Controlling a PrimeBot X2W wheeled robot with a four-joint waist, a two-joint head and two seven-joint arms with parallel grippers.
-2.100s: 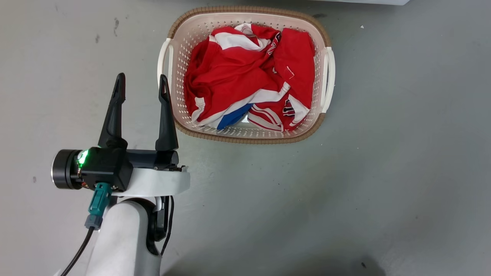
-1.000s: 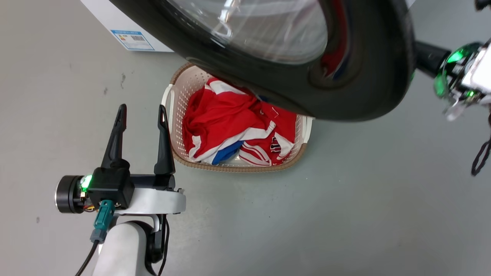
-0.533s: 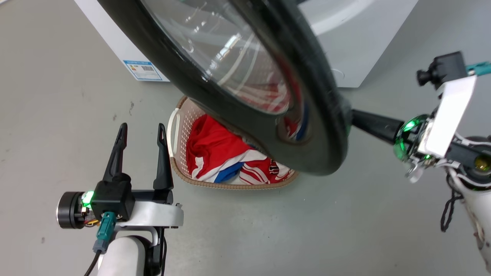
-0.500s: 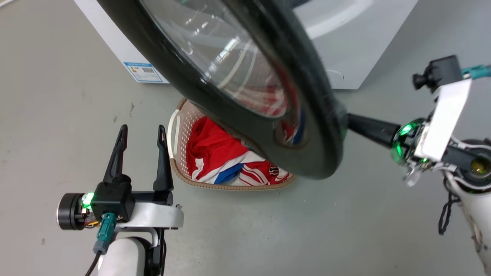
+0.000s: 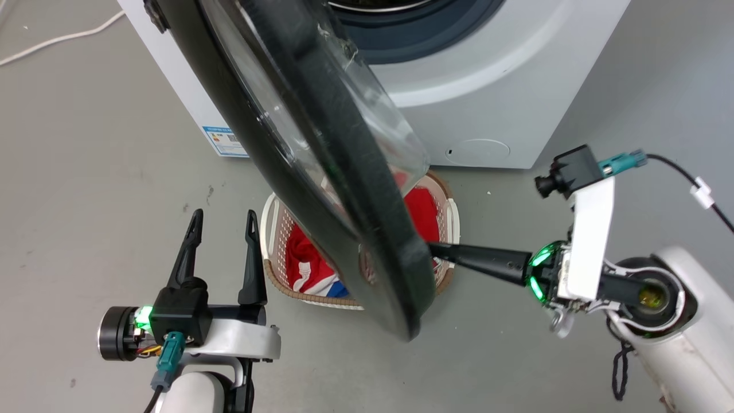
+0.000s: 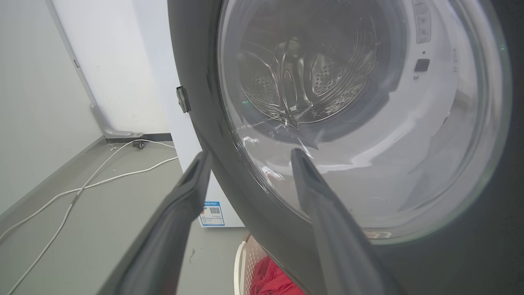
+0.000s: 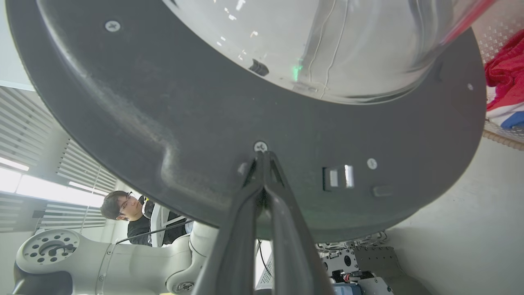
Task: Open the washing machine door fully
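The washing machine [image 5: 504, 97] is white, with its grey drum mouth [image 5: 418, 28] uncovered. Its black round door [image 5: 367, 229] stands swung out, nearly edge-on to the head view, the clear glass bowl [image 5: 395, 143] bulging toward the machine. My right gripper [image 5: 431, 248] is shut, and its joined tips touch the door's inner face [image 7: 163, 123] near a screw, close to the rim. My left gripper [image 5: 223, 218] hangs open at the lower left, holding nothing. In the left wrist view, the left gripper [image 6: 249, 155] faces the door's outer side [image 6: 192, 61].
A white laundry basket [image 5: 266, 229] with red clothes [image 5: 421, 209] sits on the floor under the door's lower edge. A white cable [image 5: 57, 37] lies on the grey floor left of the machine. A person [image 7: 123, 213] shows in the right wrist view, below the door.
The head camera has tilted up, bringing the machine into view. The door has swung further out, from face-on to nearly edge-on, with the right gripper following its inner face. Left gripper still open, but higher and slightly to the side.
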